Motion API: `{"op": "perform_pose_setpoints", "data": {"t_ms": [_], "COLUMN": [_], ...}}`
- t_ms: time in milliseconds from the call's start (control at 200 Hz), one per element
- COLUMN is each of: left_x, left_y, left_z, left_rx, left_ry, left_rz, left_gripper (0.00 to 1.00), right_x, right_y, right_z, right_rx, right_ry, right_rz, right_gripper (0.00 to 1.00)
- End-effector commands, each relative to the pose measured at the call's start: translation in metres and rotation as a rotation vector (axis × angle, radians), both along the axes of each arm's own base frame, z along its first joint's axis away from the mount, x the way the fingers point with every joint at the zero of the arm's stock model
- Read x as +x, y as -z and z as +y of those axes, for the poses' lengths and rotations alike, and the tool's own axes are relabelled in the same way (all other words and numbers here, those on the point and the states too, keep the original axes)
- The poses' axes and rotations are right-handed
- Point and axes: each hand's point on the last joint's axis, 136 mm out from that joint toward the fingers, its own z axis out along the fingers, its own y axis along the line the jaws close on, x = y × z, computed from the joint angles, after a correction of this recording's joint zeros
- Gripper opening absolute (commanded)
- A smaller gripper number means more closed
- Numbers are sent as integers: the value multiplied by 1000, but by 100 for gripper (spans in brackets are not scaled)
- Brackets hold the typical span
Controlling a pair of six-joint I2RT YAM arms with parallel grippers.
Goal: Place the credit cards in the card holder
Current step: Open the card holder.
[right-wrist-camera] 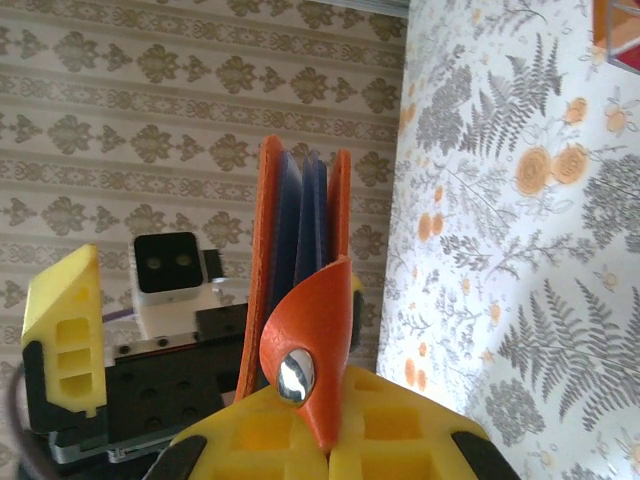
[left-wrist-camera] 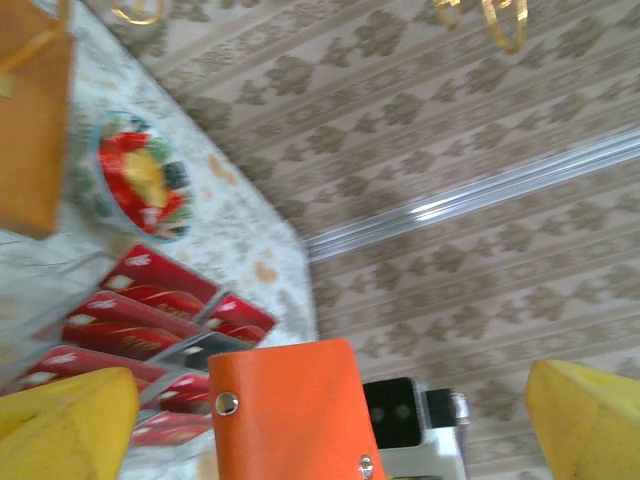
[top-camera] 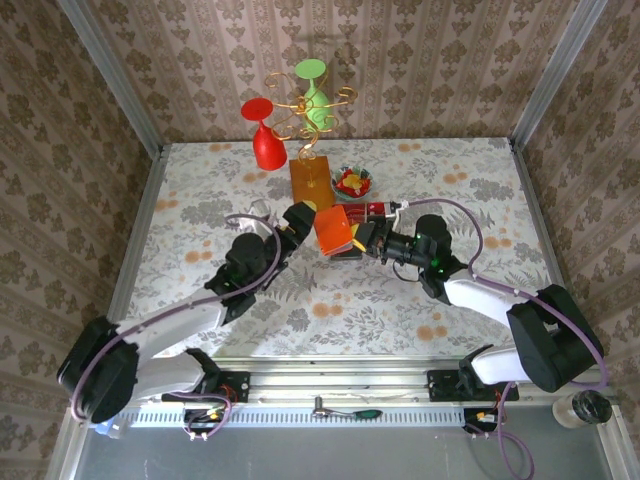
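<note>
The orange card holder (top-camera: pixel 333 230) is held up off the table between my two grippers. My right gripper (top-camera: pixel 362 238) is shut on it; the right wrist view has its yellow fingers (right-wrist-camera: pixel 400 430) pinching the snap flap, with the holder (right-wrist-camera: pixel 300 230) standing edge-on above them and my right gripper (right-wrist-camera: pixel 330 405) closed. My left gripper (top-camera: pixel 303 222) is open. In the left wrist view its jaws stand wide on either side of the holder (left-wrist-camera: pixel 290 410), clear of it, with my left gripper (left-wrist-camera: pixel 330 420) short of it. Red credit cards (left-wrist-camera: pixel 140 305) sit in a clear rack behind, and the credit cards (top-camera: pixel 378 210) lie near the bowl.
A brown wooden block (top-camera: pixel 310 180) stands just behind the holder, with a bowl of red and yellow candies (top-camera: pixel 353 182) to its right. A gold wire stand carries a red glass (top-camera: pixel 262 135) and a green glass (top-camera: pixel 315 90) at the back. Patterned walls enclose the table.
</note>
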Motion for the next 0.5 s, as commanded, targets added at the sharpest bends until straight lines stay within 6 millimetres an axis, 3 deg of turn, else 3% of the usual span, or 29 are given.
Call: {"op": "perform_pose_setpoints", "data": {"t_ms": [0,240,495], "left_x": [-7,-3,4], "left_y": [19,15,19], "left_z": [12,-15,-46], "left_rx": [378,789,1068], "left_ry": [32,208,268], "left_rz": [86,144,123], "left_gripper": [100,100,100], "right_x": [-9,-20,-26], "right_y": [1,16,26], "right_z": [-3,-9,-16], "right_rx": [-30,-125,-179], "right_ry": [-24,-33,-19], "right_rz": [-31,-27,-24], "right_gripper": [0,0,0]}}
